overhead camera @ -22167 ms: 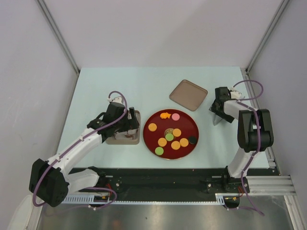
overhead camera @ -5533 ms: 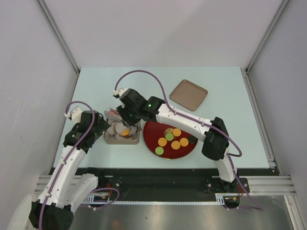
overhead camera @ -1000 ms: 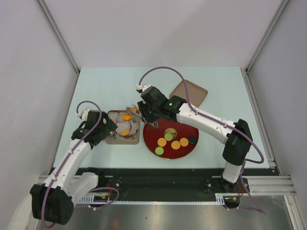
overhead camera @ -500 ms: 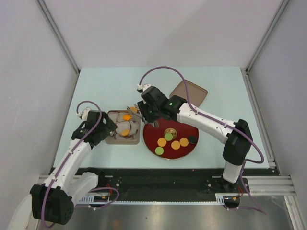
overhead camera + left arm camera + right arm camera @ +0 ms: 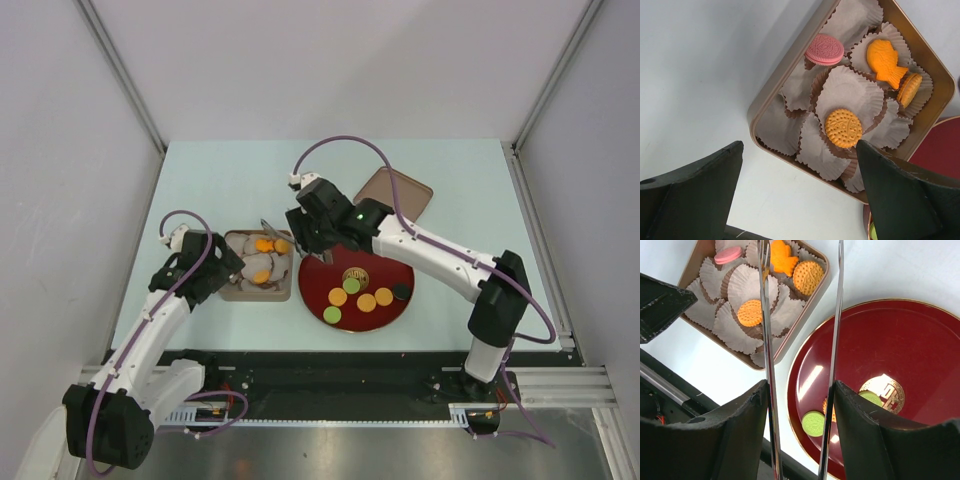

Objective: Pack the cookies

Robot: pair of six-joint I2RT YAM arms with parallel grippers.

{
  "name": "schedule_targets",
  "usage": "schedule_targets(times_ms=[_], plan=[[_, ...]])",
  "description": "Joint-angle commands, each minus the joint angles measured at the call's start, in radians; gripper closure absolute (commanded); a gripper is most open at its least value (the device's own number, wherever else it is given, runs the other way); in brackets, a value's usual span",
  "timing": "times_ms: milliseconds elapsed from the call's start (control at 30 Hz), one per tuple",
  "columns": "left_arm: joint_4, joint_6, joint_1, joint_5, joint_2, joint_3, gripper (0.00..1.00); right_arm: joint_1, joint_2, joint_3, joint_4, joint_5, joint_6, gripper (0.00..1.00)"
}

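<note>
A brown tin (image 5: 232, 290) lined with paper cups holds a pink cookie (image 5: 824, 49), a fish-shaped orange one (image 5: 884, 57) and two round orange ones (image 5: 844, 127) (image 5: 910, 89). On the dark-red plate (image 5: 400, 268) lie three orange cookies (image 5: 367, 302), two green (image 5: 332, 314) and one black (image 5: 401, 292). My right gripper (image 5: 800, 390) holds metal tongs (image 5: 765, 315). Its blades stand apart, empty, over the tin's right side. My left gripper (image 5: 799, 150) is open beside the tin's left edge.
The tin's lid (image 5: 393, 195) lies at the back right of the plate. Plate and tin almost touch. The right arm reaches across the plate's back-left rim, and the left arm comes in from the front left.
A further round orange cookie now lies at the tin's back right corner. The tongs' blades have spread and shifted slightly toward the back. The left arm has not moved in the last second.
</note>
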Motion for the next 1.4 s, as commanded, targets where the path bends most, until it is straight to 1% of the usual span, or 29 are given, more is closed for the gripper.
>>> schedule_targets(times_ms=[0,67,133,167,233,300,333,500,800,1133,1367], plan=[[0.005,0.012,0.006,-0.002,-0.011,0.01,0.0,-0.004,-0.134,0.0,-0.017,0.055,0.007,0.42],[0.008,0.012,0.005,-0.002,-0.009,0.01,0.0,-0.005,-0.197,-0.028,-0.04,0.09,0.009,0.42],[0.012,0.012,0.005,0.001,-0.008,0.007,0.0,-0.016,-0.241,-0.106,-0.072,0.117,0.018,0.42],[0.013,0.01,0.006,0.001,-0.005,0.007,0.0,-0.02,-0.289,-0.136,-0.085,0.126,0.023,0.43],[0.018,0.009,0.005,0.004,0.0,0.006,0.0,-0.028,-0.323,-0.208,-0.143,0.16,0.044,0.43],[0.024,0.006,0.005,0.011,0.005,0.004,0.0,-0.028,-0.37,-0.253,-0.184,0.181,0.066,0.43],[0.028,0.003,0.006,0.018,0.006,0.004,0.0,-0.028,-0.386,-0.299,-0.194,0.181,0.078,0.43],[0.033,0.001,0.005,0.027,0.006,0.003,0.0,-0.016,-0.464,-0.376,-0.25,0.169,0.113,0.44],[0.032,0.0,0.006,0.027,0.003,-0.004,0.0,0.094,-0.487,-0.448,-0.263,0.155,0.185,0.47],[0.032,-0.002,0.005,0.028,0.003,-0.01,0.0,0.243,-0.487,-0.454,-0.278,0.176,0.279,0.47],[0.035,0.0,0.002,0.039,0.005,-0.011,0.0,0.268,-0.456,-0.474,-0.284,0.189,0.3,0.47]])
